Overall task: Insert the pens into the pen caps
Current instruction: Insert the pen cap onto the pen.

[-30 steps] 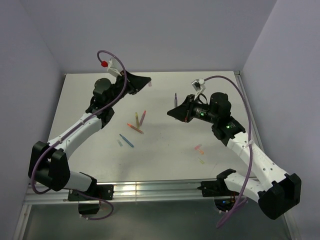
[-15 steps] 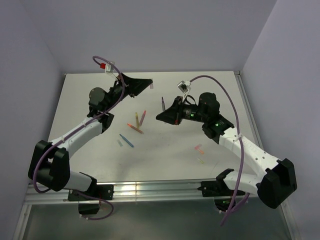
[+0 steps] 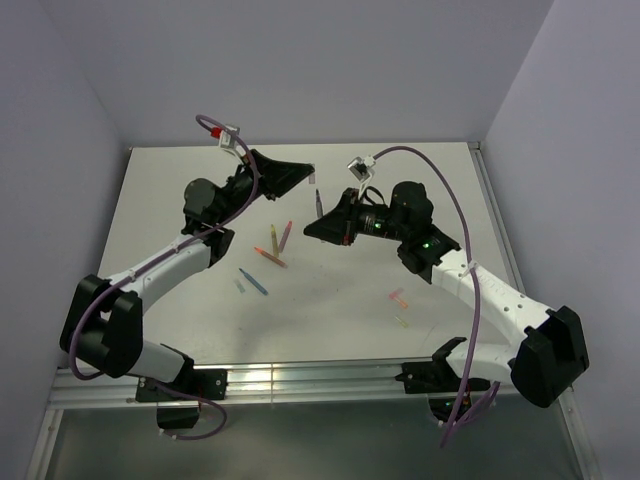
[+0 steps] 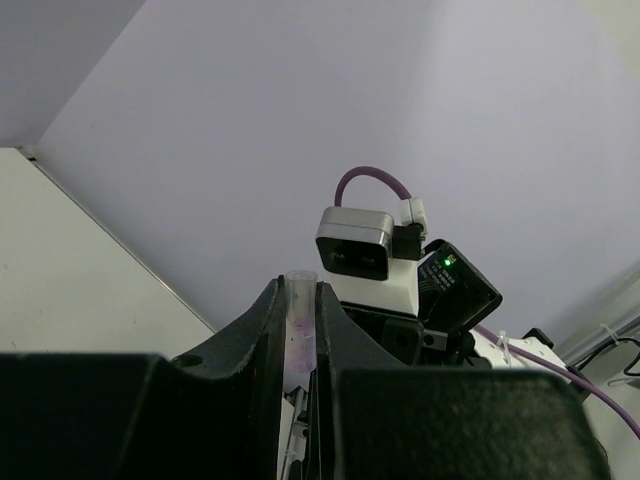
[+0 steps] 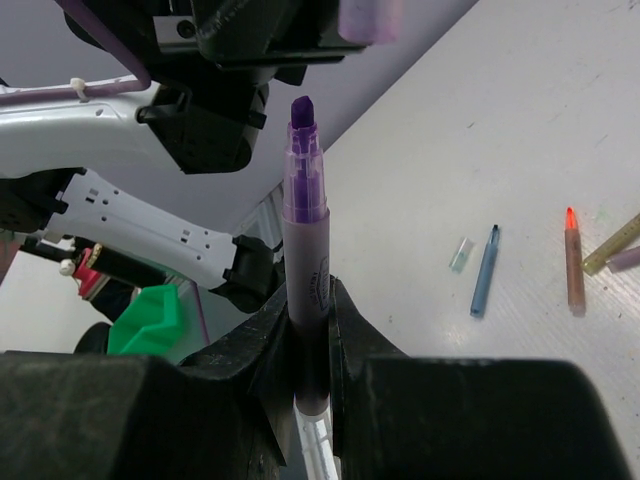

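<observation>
Right gripper (image 5: 305,300) is clamped on the purple pen (image 5: 303,230), low on its body. The pen's purple tip stands free near the middle of the right wrist view. Left gripper (image 4: 300,305) pinches a pale see-through pen cap (image 4: 299,310), open end up, in the middle of its own view. Both things look light, hard and smooth, so they could slip or tilt. A hold low down, away from the ends, seems best. From above, pen and cap sit close in the upper middle, too small to tell if they touch. Each lower half shows between the fingertips. More pens (image 3: 270,257) lie on the table (image 3: 330,310).
</observation>
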